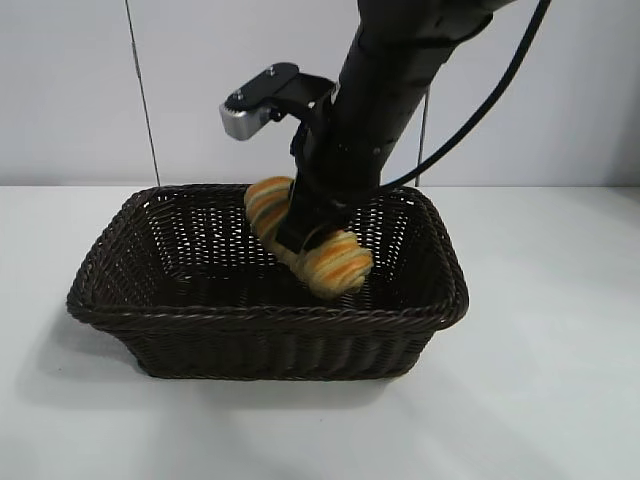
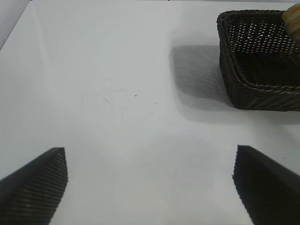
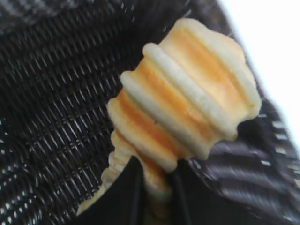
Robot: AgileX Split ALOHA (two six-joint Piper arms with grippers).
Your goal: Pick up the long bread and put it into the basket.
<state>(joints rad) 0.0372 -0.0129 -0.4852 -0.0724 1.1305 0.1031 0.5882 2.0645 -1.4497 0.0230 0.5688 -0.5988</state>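
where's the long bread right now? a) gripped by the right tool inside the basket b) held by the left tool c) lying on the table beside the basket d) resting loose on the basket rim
a: the right tool pinches the long bread around its middle, down between the walls of the basket; the left tool stands open over bare table.

No writing, label, brand, number or sign can be read anywhere in these views.
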